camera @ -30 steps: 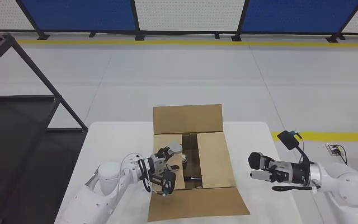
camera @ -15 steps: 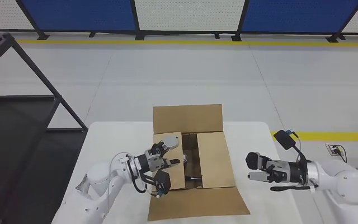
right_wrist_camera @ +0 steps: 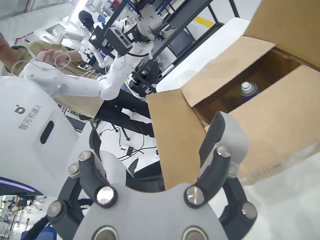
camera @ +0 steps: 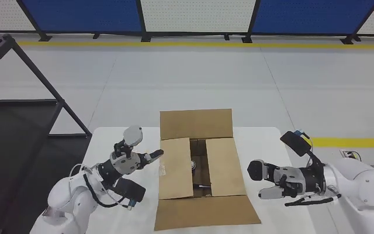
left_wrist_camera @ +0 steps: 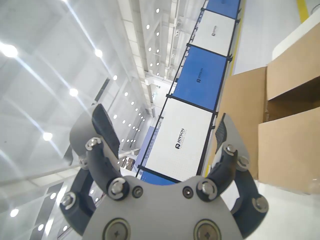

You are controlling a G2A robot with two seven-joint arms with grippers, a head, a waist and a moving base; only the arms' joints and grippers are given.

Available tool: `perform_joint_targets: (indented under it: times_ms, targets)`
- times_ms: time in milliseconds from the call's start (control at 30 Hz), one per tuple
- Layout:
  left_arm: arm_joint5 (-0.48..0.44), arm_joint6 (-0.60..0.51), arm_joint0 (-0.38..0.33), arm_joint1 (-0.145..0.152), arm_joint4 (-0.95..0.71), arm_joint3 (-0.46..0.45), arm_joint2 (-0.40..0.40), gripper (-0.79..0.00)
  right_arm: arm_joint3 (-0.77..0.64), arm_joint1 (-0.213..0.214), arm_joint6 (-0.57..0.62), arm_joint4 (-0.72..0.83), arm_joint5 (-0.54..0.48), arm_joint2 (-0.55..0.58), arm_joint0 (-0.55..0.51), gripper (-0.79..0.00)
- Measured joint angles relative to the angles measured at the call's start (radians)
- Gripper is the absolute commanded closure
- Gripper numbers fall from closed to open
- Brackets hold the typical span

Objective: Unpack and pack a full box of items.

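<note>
Now, left gripper: jaws wide apart, empty; held above the table just left of the box, pointing up. Can't tell if one finger touches the cardboard.
box: cardboard, mid-table between both arms. Far and near flaps are folded out; the two side flaps lean over the opening with a gap between them.
can: white cap, upright inside the box, seen through that gap.
right gripper: jaws apart, empty; just right of the box, not touching.
</note>
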Motion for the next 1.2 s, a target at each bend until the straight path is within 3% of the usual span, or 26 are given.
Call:
perform_joint_targets:
  times_ms: [233,367,800,1000,1200]
  targets:
    - [0.083,0.070,0.179,0.024,-0.027,-0.029,-0.239,-0.785,-0.164,0.079,0.062,-0.005,0.062,-0.042,-0.001,-0.785]
    - [0.084,0.080,0.252,0.027,-0.071,-0.017,-0.311,-0.785,-0.157,0.111,0.064,-0.037,0.064,-0.045,-0.008,-0.785]
    - [0.106,0.049,0.248,0.025,-0.046,-0.019,-0.295,-0.785,-0.181,0.110,0.049,-0.015,0.050,-0.058,-0.032,-0.785]
    - [0.087,0.014,0.174,0.024,-0.090,0.032,-0.265,-0.785,-0.221,0.131,0.039,-0.036,0.040,-0.078,-0.105,-0.785]
    - [0.069,0.029,0.071,0.026,-0.067,0.105,-0.219,-0.785,-0.274,0.168,-0.032,-0.101,-0.032,-0.061,-0.247,-0.785]
